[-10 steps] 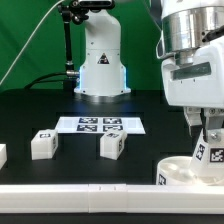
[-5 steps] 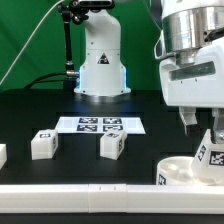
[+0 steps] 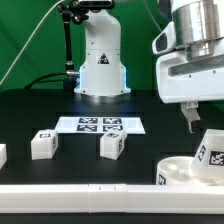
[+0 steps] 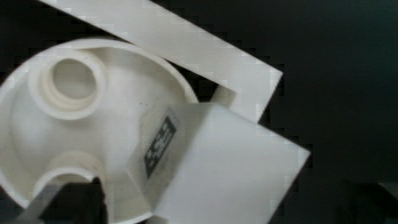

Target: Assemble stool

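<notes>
**STOOL SET: SEAT, ONE LEG ON IT, GRIPPER OVERHEAD**

**Seat** [image 3: 182, 168]: white, round, ring-shaped. Lies flat on the black table [image 3: 30, 110] at 4 o'clock in the exterior view, just behind the long white rail [image 3: 80, 190]. Carries a tag on the side wall facing the camera. Shows a round hole in its upper face in the wrist view.

**Tilted leg** [image 3: 209, 152]: white, blocky, tag toward the camera. Leans with its lower end on the seat's upper face, at the seat's 3 o'clock side.

**Gripper** [image 3: 195, 122]: hangs at 12 o'clock from the tilted leg. Shows one dark finger [image 3: 192, 118], tip close to the leg's upper corner; contact not discernible. Other finger hidden. Jaw opening cannot be told from either view.

**Loose parts:** centre leg [image 3: 113, 145] at 6 o'clock, outer leg [image 3: 42, 144] at 8 o'clock, and a cut-off white piece [image 3: 2, 155] at 9 o'clock. All well apart from the seat.

**Marker board** [image 3: 100, 124]: flat at centre, just behind both loose legs.

**Arm base** [image 3: 100, 65]: at 12 o'clock.
</notes>
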{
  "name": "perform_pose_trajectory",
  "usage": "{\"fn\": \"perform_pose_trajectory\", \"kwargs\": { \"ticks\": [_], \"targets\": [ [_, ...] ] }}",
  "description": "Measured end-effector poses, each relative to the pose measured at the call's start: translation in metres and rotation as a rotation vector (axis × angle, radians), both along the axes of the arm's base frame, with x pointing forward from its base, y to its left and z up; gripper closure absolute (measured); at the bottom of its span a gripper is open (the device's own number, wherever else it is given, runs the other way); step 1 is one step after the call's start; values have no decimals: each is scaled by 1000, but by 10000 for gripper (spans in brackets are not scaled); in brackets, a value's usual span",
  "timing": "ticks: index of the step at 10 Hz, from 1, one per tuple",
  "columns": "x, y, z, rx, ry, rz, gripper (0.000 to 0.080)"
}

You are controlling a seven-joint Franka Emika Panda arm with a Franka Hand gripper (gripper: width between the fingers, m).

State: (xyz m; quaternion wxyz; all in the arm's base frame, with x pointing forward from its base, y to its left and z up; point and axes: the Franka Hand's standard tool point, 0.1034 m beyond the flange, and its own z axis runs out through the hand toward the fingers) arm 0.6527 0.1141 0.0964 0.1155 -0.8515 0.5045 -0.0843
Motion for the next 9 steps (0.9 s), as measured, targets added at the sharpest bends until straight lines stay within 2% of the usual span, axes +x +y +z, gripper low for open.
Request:
{"fn": "perform_pose_trajectory", "kwargs": {
  "ticks": [3, 8, 9],
  "targets": [
    [0, 0, -1, -56, -20, 202, 150],
    [1, 12, 1, -234, -80, 796, 150],
    [0, 18, 1, -245, -83, 839, 150]
  ]
}}
